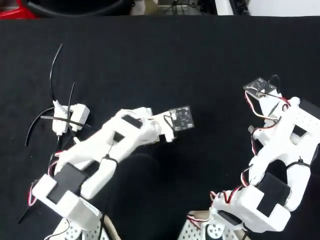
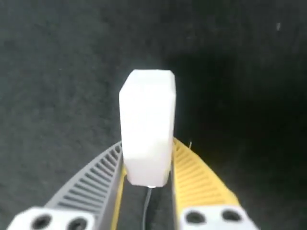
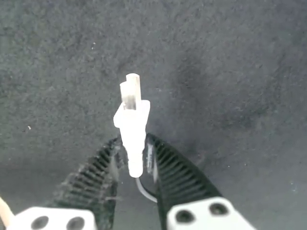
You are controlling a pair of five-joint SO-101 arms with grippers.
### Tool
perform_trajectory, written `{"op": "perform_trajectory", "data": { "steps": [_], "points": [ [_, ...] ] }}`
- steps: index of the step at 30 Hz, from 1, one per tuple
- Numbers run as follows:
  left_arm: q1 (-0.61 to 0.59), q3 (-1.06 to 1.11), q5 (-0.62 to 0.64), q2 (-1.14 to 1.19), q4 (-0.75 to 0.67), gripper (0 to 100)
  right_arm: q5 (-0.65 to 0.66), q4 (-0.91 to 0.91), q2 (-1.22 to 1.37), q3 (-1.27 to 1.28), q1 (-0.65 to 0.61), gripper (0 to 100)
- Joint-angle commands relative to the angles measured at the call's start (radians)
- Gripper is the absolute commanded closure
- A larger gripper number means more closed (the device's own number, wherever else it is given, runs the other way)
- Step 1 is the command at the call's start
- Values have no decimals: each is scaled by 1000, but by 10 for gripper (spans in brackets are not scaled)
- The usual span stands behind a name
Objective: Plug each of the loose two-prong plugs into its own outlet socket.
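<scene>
In the left wrist view my left gripper (image 2: pixel 147 144) is shut on a white block-shaped outlet socket (image 2: pixel 147 120). The socket stands up between a grey finger (image 2: pixel 98 175) and a yellow one, and a thin wire trails from its base. In the right wrist view my right gripper (image 3: pixel 132 140) is shut on a white two-prong plug (image 3: pixel 132 122). Its prongs point away over the black mat, and a thin wire leaves its tail. In the high view, more white plug and socket pieces (image 1: pixel 70 117) with black wires lie at the left.
Black cloth (image 1: pixel 200 55) covers the whole table. One arm (image 1: pixel 107 145) stretches from the front left toward the middle. The other arm (image 1: pixel 280 160) stands folded at the right. Thin black wires (image 1: pixel 52 75) curl out from the pieces at the left.
</scene>
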Motion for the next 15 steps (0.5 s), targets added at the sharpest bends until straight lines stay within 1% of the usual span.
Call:
{"op": "perform_trajectory", "data": {
  "steps": [1, 3, 6, 9, 11, 15],
  "points": [
    [-15, -85, -20, 28, 86, 850, -9, -14, -39, -1, -12, 987],
    [-13, -85, -14, 28, 109, 827, -9, -12, -39, 5, -25, 987],
    [-13, -85, -18, -3, 163, 818, -11, -12, -39, 10, -44, 987],
    [-12, -73, -57, -95, 284, 811, -11, -12, -39, 10, -55, 987],
    [-10, -59, -63, -172, 341, 809, -11, -12, -39, 10, -64, 987],
    [74, 105, -57, -307, 298, 805, -12, -12, -39, 10, -69, 987]
  ]
}}
